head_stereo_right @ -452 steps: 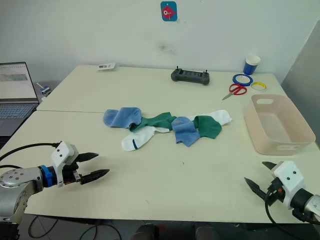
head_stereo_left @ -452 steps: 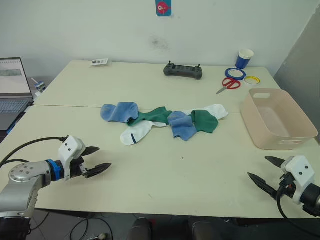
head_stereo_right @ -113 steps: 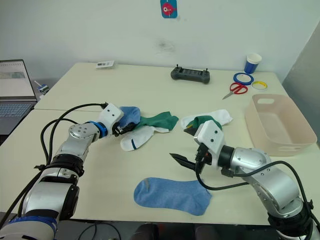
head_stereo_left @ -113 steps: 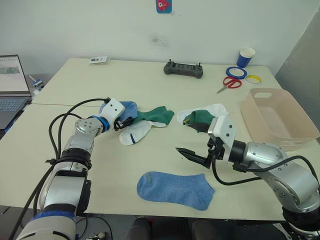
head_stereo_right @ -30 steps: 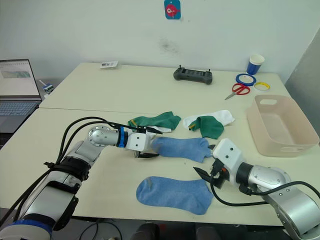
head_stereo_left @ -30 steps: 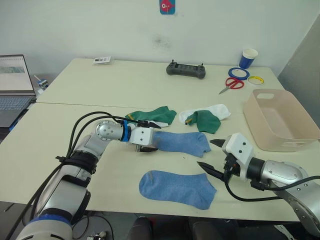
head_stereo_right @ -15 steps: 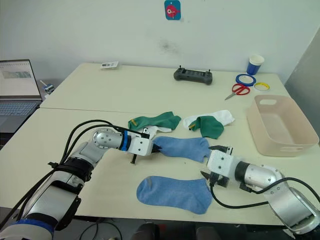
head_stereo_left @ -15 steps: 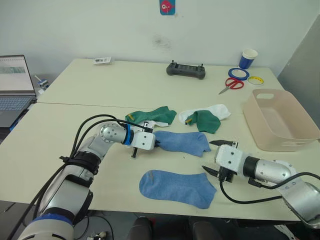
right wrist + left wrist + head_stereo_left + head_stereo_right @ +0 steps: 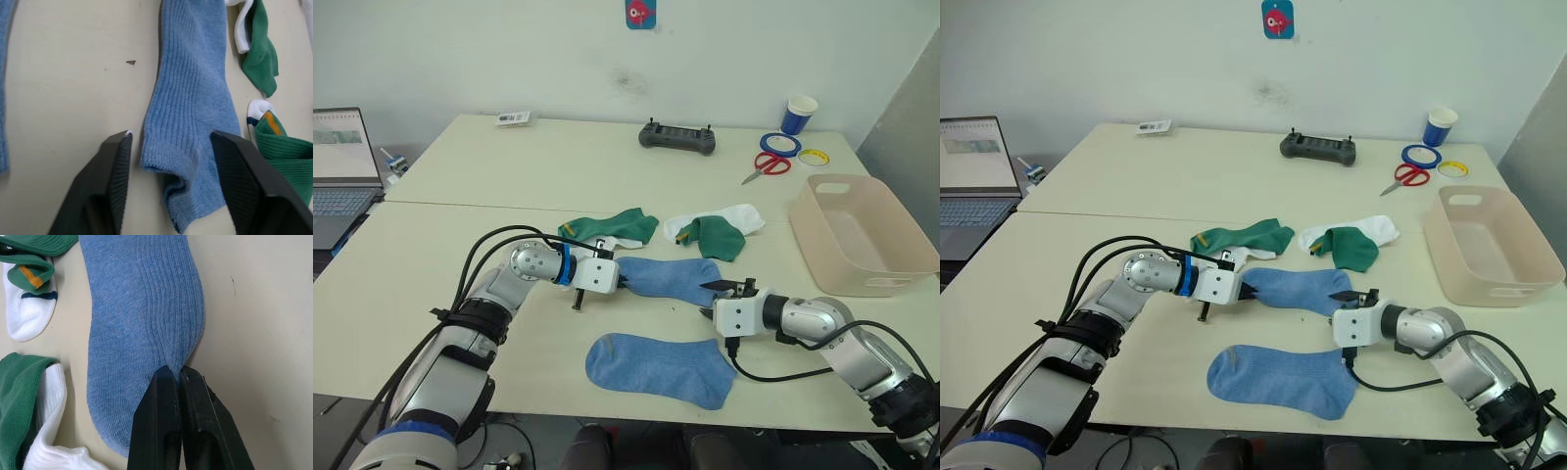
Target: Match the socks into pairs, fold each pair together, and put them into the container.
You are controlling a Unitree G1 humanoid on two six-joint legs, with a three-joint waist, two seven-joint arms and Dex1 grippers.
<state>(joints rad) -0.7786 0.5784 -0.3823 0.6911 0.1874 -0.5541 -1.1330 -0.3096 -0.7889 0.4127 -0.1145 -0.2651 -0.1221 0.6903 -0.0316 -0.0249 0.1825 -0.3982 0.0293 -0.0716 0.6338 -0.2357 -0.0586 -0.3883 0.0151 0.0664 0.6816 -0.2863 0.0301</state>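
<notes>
left wrist view: left gripper (image 9: 175, 374) pinches one end of the upper blue sock (image 9: 668, 277), having just closed on it. right gripper (image 9: 168, 142), jaws wide, has moved up to straddle its other end; stretching likely. second blue sock (image 9: 661, 368) lies nearer; container (image 9: 901, 272) far right.

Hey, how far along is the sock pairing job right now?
Early. The two light blue socks are pulled out: one lies flat near the table's front edge. The left gripper is pinching the other blue sock, with the right gripper open around its far end. The green and white socks remain unsorted, and the container is empty.
</notes>
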